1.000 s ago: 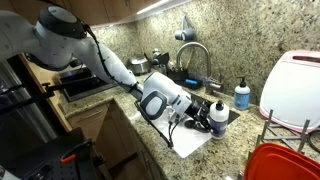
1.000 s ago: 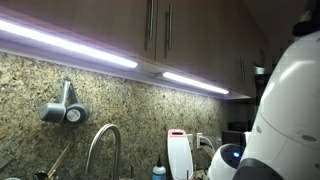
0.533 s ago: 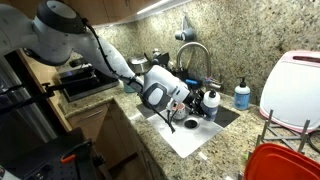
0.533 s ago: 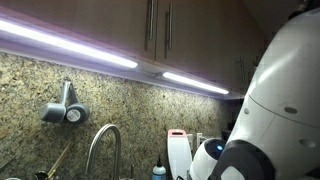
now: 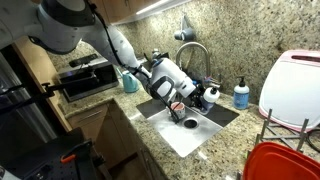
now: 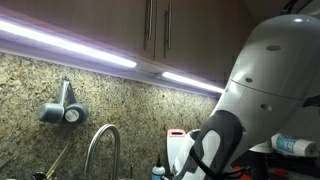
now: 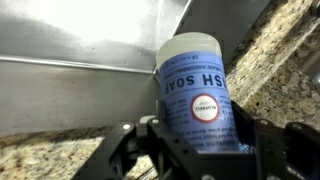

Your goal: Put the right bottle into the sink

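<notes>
Reaching over the sink (image 5: 192, 136), arm angled downward, tool (image 5: 198, 96) pinching the left bottle (image 7: 195, 92) by its body

The arm (image 5: 110, 45) comes in from the upper left in an exterior view, its white links sloping down toward the middle; the wrist (image 5: 168, 78) is a bulky white housing, tilted sideways; the gripper (image 5: 200, 97) points steeply downward, away from the arm; in the wrist view its dark fingers (image 7: 128, 152) flank the white bottle (image 7: 195, 95) and clamp it; in an exterior view a white link (image 6: 275, 85) fills the right side above a black joint (image 6: 212, 152).
</notes>
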Robot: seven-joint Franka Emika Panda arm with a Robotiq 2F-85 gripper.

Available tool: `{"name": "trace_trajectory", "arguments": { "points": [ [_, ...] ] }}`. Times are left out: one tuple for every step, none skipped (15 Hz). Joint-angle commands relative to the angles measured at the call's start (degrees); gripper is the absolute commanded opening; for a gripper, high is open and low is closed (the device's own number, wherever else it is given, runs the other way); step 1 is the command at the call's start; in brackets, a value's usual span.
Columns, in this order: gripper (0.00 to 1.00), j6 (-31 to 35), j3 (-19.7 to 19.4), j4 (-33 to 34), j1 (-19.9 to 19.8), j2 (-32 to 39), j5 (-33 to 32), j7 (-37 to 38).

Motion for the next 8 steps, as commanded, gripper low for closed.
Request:
{"name": "trace_trajectory", "arguments": {
  "points": [
    [0.37, -7.6, -0.2, 8.6, -0.7, -0.9, 5.1, -3.5],
    [0.37, -9.8, -0.2, 10.7, -0.5, -1.6, 10.2, -7.2],
    [0.37, -12.0, -0.2, 13.2, -0.5, -2.4, 16.0, -12.1],
    [0.37, -13.8, -0.2, 14.5, -0.6, -2.9, 20.7, -16.5],
    [0.37, -15.4, -0.2, 15.5, -0.8, -3.4, 25.9, -21.3],
    [0.37, -16.8, -0.2, 16.0, -0.8, -3.8, 31.0, -26.2],
    [0.37, -18.3, -0.2, 16.3, -1.1, -4.1, 35.1, -30.1],
    [0.37, -19.7, -0.2, 16.5, -1.3, -4.4, 39.2, -34.5]
  ]
}}
